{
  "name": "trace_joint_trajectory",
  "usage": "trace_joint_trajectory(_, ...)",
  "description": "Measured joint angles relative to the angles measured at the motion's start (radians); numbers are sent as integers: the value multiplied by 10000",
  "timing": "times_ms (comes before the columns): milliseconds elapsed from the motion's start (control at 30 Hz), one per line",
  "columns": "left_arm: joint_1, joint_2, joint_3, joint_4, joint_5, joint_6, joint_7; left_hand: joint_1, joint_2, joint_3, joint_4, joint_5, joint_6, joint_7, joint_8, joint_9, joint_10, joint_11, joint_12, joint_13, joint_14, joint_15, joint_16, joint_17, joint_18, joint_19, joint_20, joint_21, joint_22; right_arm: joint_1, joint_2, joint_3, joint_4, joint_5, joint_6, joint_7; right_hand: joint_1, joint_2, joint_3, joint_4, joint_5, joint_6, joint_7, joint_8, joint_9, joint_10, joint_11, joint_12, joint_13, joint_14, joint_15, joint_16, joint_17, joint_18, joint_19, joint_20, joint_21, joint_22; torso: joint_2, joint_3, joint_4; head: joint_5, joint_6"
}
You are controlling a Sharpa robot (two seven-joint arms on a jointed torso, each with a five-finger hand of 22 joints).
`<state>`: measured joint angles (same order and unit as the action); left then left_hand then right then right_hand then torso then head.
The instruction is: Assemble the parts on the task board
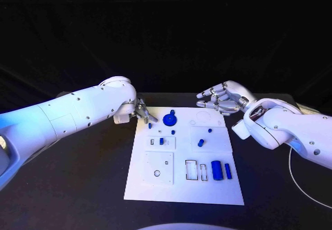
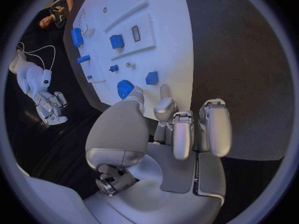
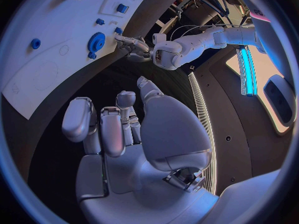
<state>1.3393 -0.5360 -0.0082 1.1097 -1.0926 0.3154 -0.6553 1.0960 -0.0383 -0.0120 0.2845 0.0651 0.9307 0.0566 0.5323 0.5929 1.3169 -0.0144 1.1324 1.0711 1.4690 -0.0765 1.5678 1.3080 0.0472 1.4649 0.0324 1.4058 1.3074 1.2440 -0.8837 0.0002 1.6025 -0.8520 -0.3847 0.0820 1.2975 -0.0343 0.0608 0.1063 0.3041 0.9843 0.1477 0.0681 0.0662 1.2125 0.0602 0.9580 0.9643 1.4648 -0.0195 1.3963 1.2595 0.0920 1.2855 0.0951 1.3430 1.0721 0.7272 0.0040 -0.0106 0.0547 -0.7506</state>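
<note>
The left robot hand (image 1: 142,113) hovers with fingers nearly closed, holding nothing, at the task board's (image 1: 156,191) upper left corner, just beside the blue gear (image 1: 171,118). The right robot hand (image 1: 221,98) hangs loosely curled and empty, off the board at the upper right of the frame. To pick the gear cleanly, I judge, fingertips should close on its rim without nudging the small blue peg (image 1: 149,125) nearby.
</note>
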Motion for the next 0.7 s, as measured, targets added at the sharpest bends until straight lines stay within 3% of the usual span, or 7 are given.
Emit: trace_joint_trajectory(700, -2, 19, -3, 44, -71, 593, -9, 421, 289, -153, -63, 0, 359, -142, 234, 80, 108, -108, 142, 102, -22, -22, 0, -2, -1, -1, -1, 78, -1, -4, 18, -2, -19, 2, 58, -4, 0, 0, -28, 28, 0, 0, 0, 0, 0, 0, 0, 0, 12, 0, 0, 0, 0, 0, 0, 0, 0, 0, -2, 8, -5, 29, -14)
